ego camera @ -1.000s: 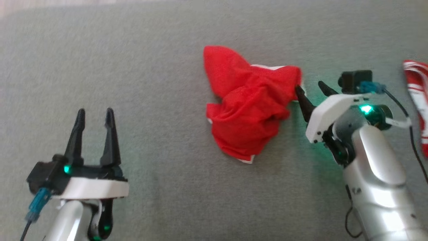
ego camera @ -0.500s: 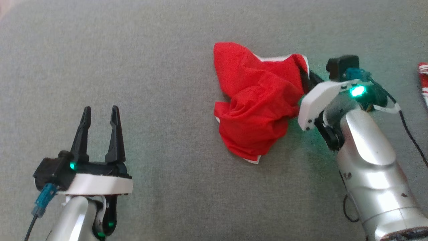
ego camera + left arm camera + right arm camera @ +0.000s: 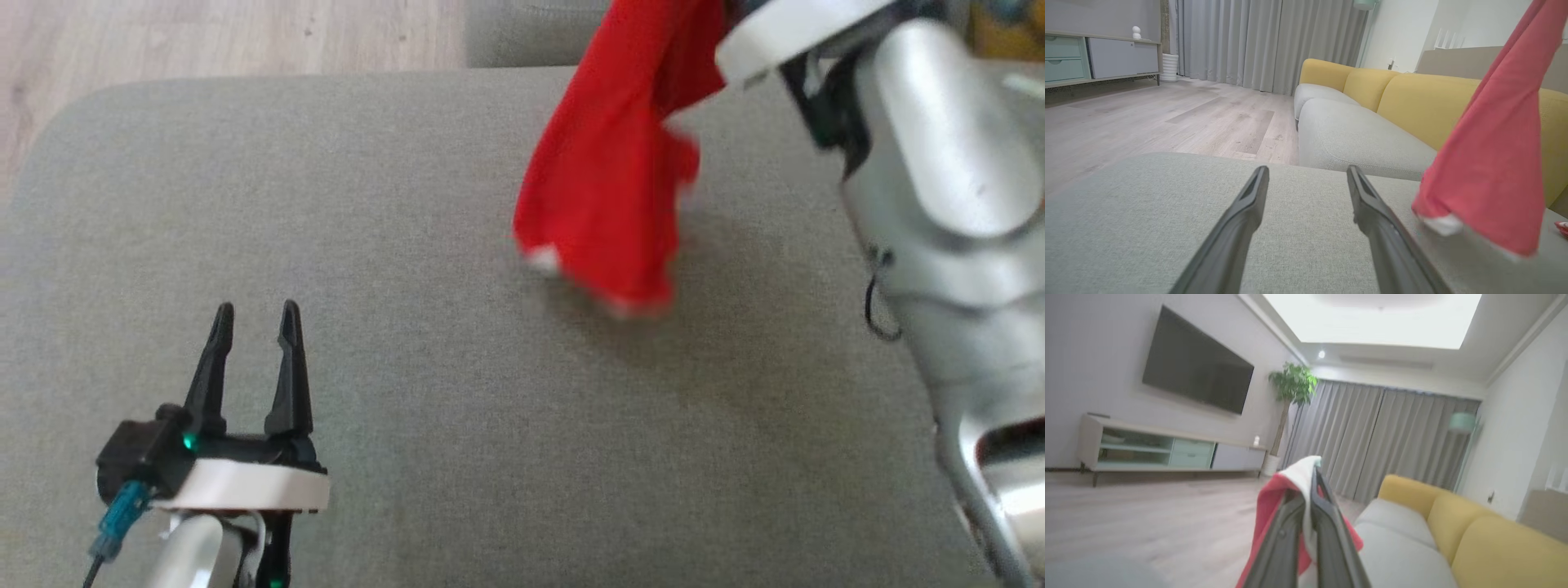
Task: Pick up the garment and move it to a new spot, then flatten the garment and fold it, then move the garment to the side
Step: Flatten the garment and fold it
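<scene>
Garment (image 3: 604, 188), red and blurred, hangs beneath my right hand (image 3: 1306, 488), clamped on its white-trimmed edge; the head view crops that grip. My left hand (image 3: 255, 314) is spread, empty.

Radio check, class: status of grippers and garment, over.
Right gripper shut on garment, hanging over grey cushion. Left gripper open, idle. Nothing seen in the way.

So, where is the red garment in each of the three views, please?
Head view: the red garment hangs at upper centre-right.
Left wrist view: the garment hangs along the right edge.
Right wrist view: the garment is at bottom centre, between the fingers of the right gripper.
Shared landmark: the wooden floor, in all three.
</scene>
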Motion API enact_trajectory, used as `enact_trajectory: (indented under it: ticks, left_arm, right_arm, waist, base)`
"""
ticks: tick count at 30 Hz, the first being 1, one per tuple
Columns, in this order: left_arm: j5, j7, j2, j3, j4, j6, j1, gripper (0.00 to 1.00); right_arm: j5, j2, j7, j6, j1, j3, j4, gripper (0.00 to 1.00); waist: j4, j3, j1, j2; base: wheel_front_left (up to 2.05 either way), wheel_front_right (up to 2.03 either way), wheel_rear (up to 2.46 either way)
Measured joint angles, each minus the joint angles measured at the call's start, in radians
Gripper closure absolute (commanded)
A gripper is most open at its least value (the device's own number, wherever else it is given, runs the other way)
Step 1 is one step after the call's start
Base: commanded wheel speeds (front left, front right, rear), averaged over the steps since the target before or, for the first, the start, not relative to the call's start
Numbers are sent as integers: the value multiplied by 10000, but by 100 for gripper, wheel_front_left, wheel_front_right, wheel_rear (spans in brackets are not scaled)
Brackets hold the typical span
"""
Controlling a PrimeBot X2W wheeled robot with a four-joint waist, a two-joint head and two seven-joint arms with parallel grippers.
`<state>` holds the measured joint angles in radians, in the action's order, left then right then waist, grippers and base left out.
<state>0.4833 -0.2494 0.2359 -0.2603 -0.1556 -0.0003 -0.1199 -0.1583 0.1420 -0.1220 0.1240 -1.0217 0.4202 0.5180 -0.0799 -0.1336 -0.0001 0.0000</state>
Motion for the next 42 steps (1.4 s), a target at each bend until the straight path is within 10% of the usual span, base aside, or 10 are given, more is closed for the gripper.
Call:
enact_trajectory:
  ticks: [7, 20, 26, 28, 29, 30, 33, 35, 42]
  left_arm:
    - [2, 0, 4, -6, 12, 4, 256, 0]
    - [31, 0, 4, -61, 12, 4, 296, 0]
    - [113, 0, 31, -44, 27, 19, 480, 0]
    - [113, 0, 40, -42, 35, 98, 511, 0]
    - [115, 0, 50, -29, 54, 104, 526, 0]
    - [117, 0, 54, -21, 86, 105, 549, 0]
    - [217, 0, 56, -19, 119, 107, 607, 0]
    - [217, 0, 58, -25, 119, 107, 617, 0]
    - [217, 0, 73, -38, 119, 119, 622, 0]
  right_arm:
    - [-178, 48, -809, 0, -910, 460, -568, 100]
    - [-4148, 1923, 2648, 0, 4037, 4543, -1847, 100]
    - [-4711, 2790, 4393, 0, 5882, 3774, -2903, 100]
    - [-4431, 2987, 4815, 0, 6561, 3051, -3156, 68]
    - [-4220, 3028, 4978, 0, 6886, 2629, -3289, 68]
    - [-3973, 3032, 5114, 0, 7225, 2174, -3448, 99]
    - [-3149, 2940, 5361, 0, 8200, 817, -3875, 100]
    - [-2665, 2700, 5446, 0, 8837, -44, -4178, 0]
    - [-1505, 1386, 4918, 0, 9906, -1647, -5486, 0]
  waist:
    - [-110, 227, 0, 0]
    - [138, 262, 1, 0]
    - [342, 331, 1, 0]
    - [419, 364, 1, 0]
    - [460, 380, 1, 0]
    - [504, 393, 1, 0]
    - [626, 416, 1, 0]
    - [680, 436, 1, 0]
    - [773, 555, 1, 0]
  base:
    - [0, 0, 0]
    - [0, 0, 0]
    - [0, 0, 0]
    - [0, 0, 0]
    - [0, 0, 0]
    - [0, 0, 0]
    - [0, 0, 0]
    - [0, 0, 0]
    - [0, 0, 0]
